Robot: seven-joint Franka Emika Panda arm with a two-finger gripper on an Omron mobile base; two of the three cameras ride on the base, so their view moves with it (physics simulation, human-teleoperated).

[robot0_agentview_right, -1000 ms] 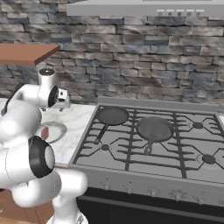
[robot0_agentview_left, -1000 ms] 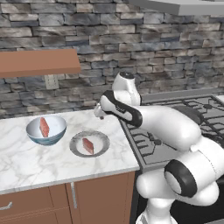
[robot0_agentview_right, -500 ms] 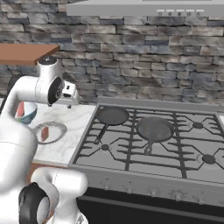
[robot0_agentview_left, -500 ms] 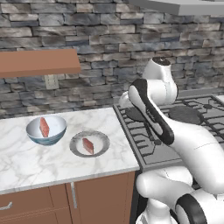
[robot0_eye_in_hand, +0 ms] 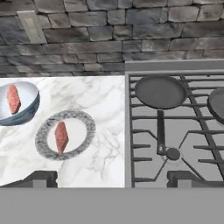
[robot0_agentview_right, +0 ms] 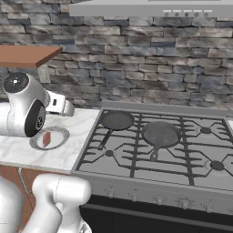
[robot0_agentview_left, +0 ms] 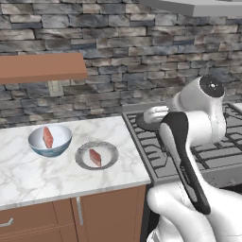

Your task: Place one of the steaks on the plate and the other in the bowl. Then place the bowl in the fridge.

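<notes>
On the marble surface, left of the gas stove, the bowl holds one steak leaning against its inner wall. Just beside it, toward the stove, the plate carries the other steak on its white centre. Bowl and plate sit close, not touching. The fingers hang spread wide and empty above the surface's edge by the stove. Two dark frying pans rest on the burners.

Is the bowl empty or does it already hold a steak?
It holds one. The pale blue bowl stands upright on the marble counter with a pinkish-red steak leaning inside it.
</notes>
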